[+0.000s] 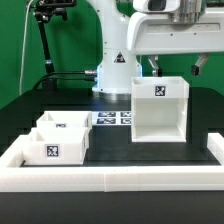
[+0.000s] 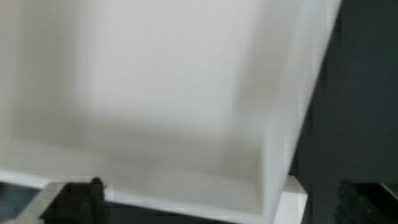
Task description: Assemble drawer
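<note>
Rim wall (image 1: 110,178), long, low and white, lies nearest in the exterior view. It crosses the six o'clock edge of the black table (image 1: 112,150) and turns back along nine o'clock, probably as a stop against which parts can be squared.

Just behind it, at about eight o'clock, sit the two drawer trays, touching or nearly so. The near tray (image 1: 52,150) shows a square tag on its front. The far tray (image 1: 66,124) stands close behind it, toward one o'clock. Both are open side up and outside the shell, so neither is inserted yet; parked together there, they leave the middle of the table free.

The shell (image 1: 160,115) stands upright on the table at about three o'clock from the trays and well apart from them. Its open face is turned to the camera, ready to take a tray, and it carries a tag (image 1: 158,91) on its top band.

The gripper (image 1: 176,68) hangs directly over the shell's top with its jaws spread wide and nothing held. In the wrist view a plain white wall of the shell (image 2: 160,100) fills the picture, and the dark fingertips (image 2: 80,198) show far apart at its edge. Whether they touch the plastic cannot be told. The pose suggests an approach to grasp or shift the shell.

Farther back, at two o'clock from the trays, the marker board (image 1: 113,118) lies flat. The robot base (image 1: 113,65) stands behind it.
</note>
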`<state>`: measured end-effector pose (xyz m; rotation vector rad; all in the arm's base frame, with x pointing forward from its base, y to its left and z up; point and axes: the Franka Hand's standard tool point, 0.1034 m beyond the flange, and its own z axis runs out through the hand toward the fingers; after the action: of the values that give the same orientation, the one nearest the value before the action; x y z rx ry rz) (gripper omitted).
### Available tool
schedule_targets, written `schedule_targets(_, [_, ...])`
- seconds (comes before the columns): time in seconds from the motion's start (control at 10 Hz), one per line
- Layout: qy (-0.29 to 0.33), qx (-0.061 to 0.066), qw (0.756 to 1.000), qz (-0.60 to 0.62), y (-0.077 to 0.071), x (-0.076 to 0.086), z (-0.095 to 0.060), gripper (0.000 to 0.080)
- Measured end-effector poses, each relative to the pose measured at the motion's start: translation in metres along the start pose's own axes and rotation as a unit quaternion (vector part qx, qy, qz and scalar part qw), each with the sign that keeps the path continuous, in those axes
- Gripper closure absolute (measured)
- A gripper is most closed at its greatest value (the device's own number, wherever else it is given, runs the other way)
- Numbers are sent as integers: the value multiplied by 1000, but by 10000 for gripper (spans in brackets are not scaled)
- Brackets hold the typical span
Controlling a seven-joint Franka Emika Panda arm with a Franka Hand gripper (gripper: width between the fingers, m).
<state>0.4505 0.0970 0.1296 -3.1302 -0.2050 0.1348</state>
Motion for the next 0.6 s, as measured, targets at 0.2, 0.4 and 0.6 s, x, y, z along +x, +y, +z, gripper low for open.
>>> schedule_targets(0.2, [-1,5,1000,11,-9,-4,7,150])
schedule_targets(0.4, [-1,5,1000,10,-9,-4,7,150])
schedule_targets(0.6, [-1,5,1000,10,-9,-4,7,150])
